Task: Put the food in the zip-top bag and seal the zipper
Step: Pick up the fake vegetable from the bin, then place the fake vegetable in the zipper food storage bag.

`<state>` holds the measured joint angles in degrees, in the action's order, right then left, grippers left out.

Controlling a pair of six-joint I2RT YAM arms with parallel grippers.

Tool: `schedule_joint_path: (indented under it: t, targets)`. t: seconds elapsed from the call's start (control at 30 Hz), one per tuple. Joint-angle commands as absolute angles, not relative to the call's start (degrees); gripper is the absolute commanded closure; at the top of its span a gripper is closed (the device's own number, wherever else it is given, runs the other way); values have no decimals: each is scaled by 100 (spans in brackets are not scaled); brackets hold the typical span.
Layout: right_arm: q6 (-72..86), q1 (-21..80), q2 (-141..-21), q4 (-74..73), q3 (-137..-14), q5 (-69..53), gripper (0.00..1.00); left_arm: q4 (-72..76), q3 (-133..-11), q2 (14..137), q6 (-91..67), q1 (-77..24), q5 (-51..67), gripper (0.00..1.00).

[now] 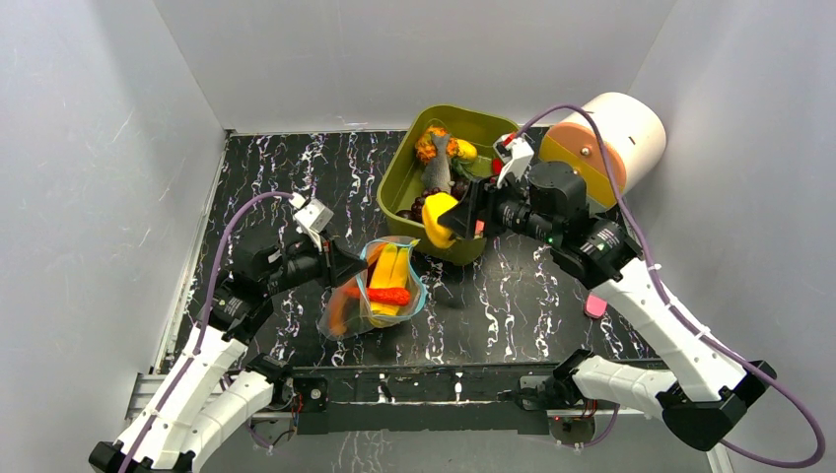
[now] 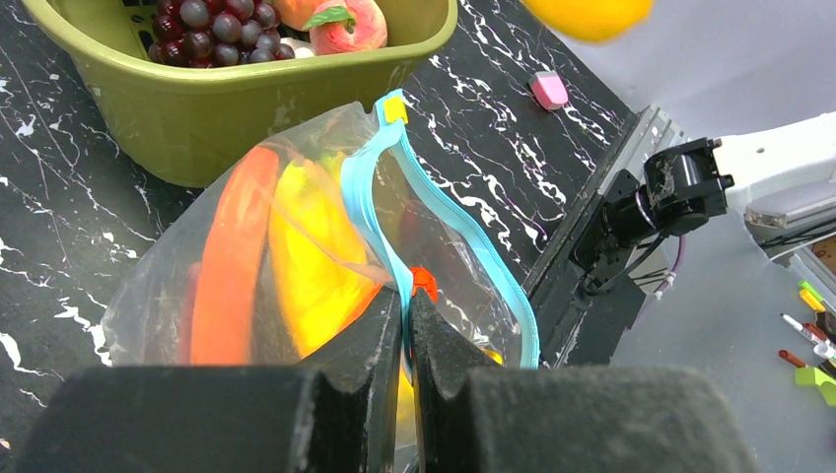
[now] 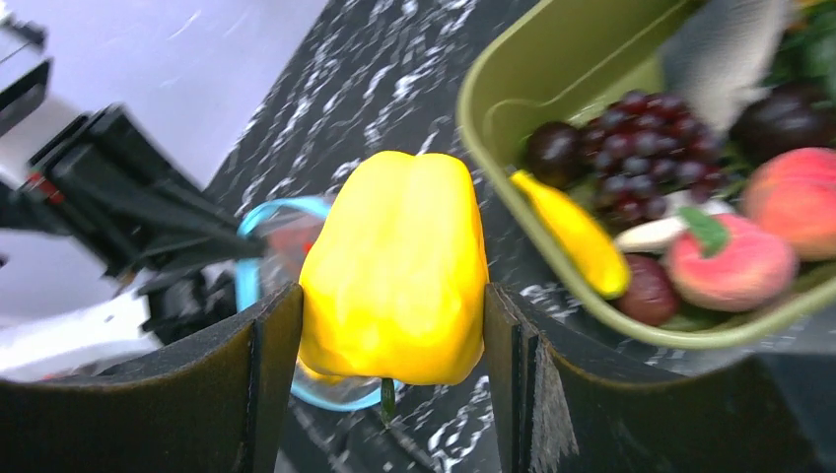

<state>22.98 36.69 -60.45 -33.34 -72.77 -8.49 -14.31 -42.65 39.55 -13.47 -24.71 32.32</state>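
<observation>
Black tabletop point(image 1: 552, 296): left end effector point(image 2: 407, 305) pinches zipper point(image 2: 352, 192); right end effector point(image 3: 391, 305) clamps pepper point(image 3: 394, 256) at tub point(image 3: 562, 49) edge.

The zip-top bag point(image 2: 148, 301) lies just before the tub point(image 1: 394, 187), toward its left, with food pieces point(image 1: 389, 294) inside; in the tub sit grapes point(image 2: 207, 25) and a peach point(image 2: 345, 25) (among others); a pepper point(image 3: 394, 266) hangs over the tub's near rim; a cylinder point(image 1: 606, 138) stands right of the tub.

The zip-top bag point(image 2: 138, 305) at centre is clear, glossy film; the black marbled bench point(image 1: 532, 296) is glossy; the yellow pepper point(image 3: 394, 276) is smooth, probably plastic.
</observation>
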Motion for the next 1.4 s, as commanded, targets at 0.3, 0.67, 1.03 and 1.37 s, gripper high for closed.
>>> schedule_joint_path:
  t: [0.3,0.67,1.03,1.37]
  targets:
    - [3516,3698,-5901,-1933,-6233,-3324,64,-1098,-4523,3885,-1667,-2476,3189,95]
    - [3969,4184,-6159,-1333,-5894,-3218,64,-1162,-4543,3864,-1686,-2479,3247,94]
    - [3978,4701,-6622,-1231,-6027,-2541,64,-992,-4509,3738,-1967,-2483,3484,94]
    - [4003,5378,-6774,-1185,-6101,-946,66,-724,-4470,3654,-2301,-2477,3769,94]
